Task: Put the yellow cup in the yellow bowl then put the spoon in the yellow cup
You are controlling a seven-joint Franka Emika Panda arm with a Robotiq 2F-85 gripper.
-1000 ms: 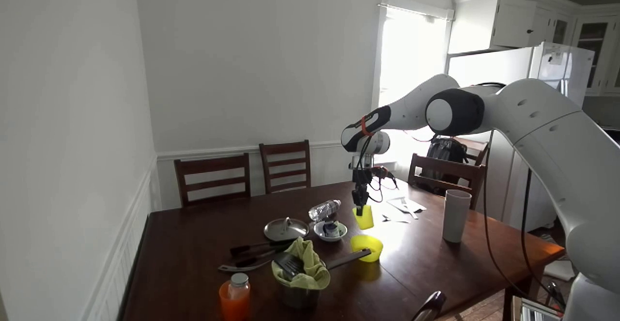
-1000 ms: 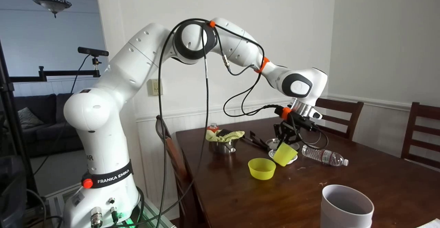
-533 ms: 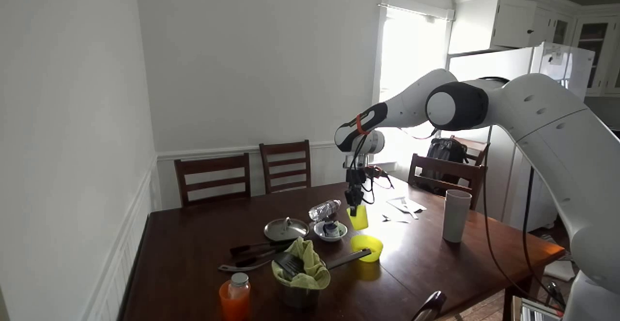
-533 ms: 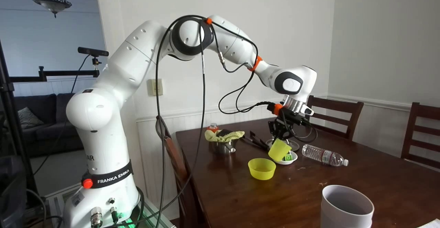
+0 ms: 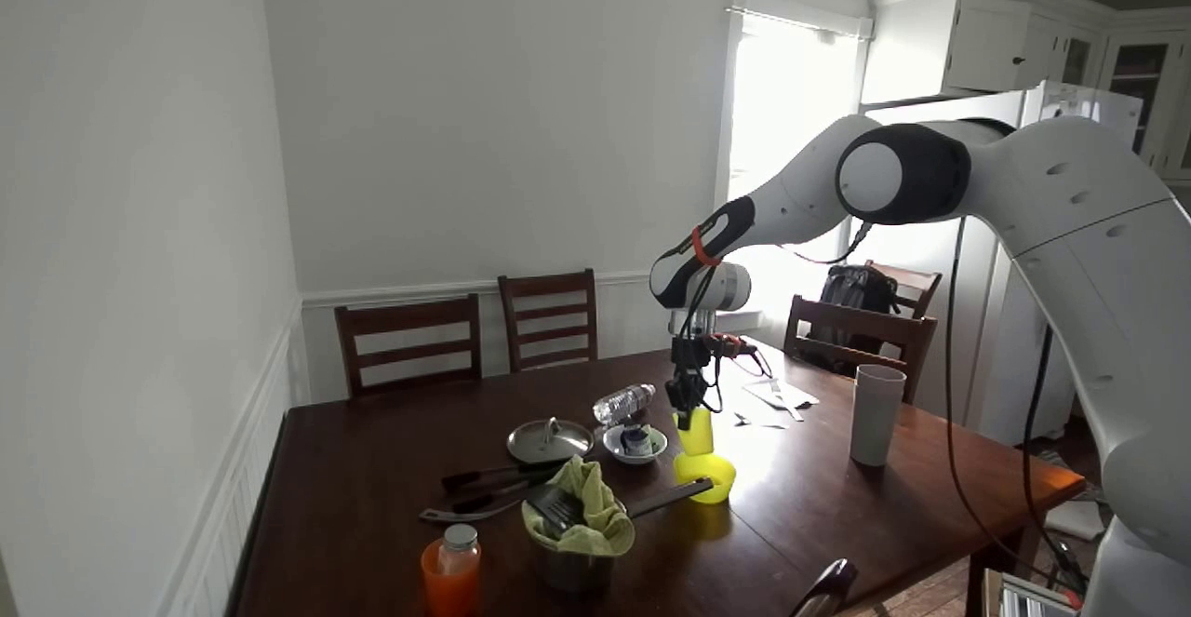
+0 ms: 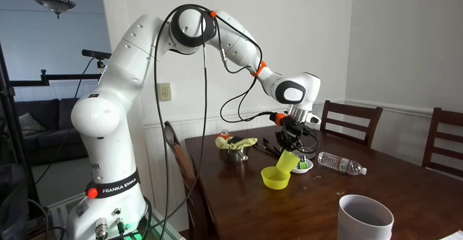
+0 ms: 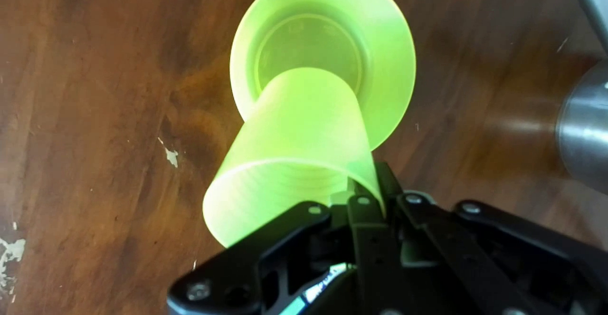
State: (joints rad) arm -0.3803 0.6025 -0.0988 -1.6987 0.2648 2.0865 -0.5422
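Currently, wrist view: the gripper (image 7: 365, 184) fills the bottom of the frame, pinching the right side of the rim of the yellow cup (image 7: 304, 120), one of its fingers (image 7: 365, 210) inside the mouth, the other outside. Probable reason: a hold on the wall leaves the base free to go in first. Cup tilted, mouth toward the bottom of the frame, base over the yellow bowl (image 7: 394, 63) at top centre. Whether base and bowl touch: cannot tell. Lean likely due to the one-sided hold; judged that the cup wants straightening and some lowering before release, else it may tip or catch on the bowl's wall.

In an exterior view, lower centre: saucepan (image 5: 575, 572) lined with a green cloth (image 5: 605, 533), perhaps as a bed for the spatula (image 5: 555, 509). The pan handle (image 5: 665, 499) crosses the bowl by line of sight only, it seems; saucepan and bowl stand well apart in the wrist view. Farther, mid-frame: white bowl (image 5: 633, 460) and water bottle (image 5: 625, 404). Farther still, right of centre: a napkin (image 5: 765, 393) with a pale utensil (image 5: 787, 401) on it; just beside, in glare, what may be the spoon (image 5: 761, 424), shape unclear. Presumably it lies there for the second step; step in hand, as judged, is seating the cup.
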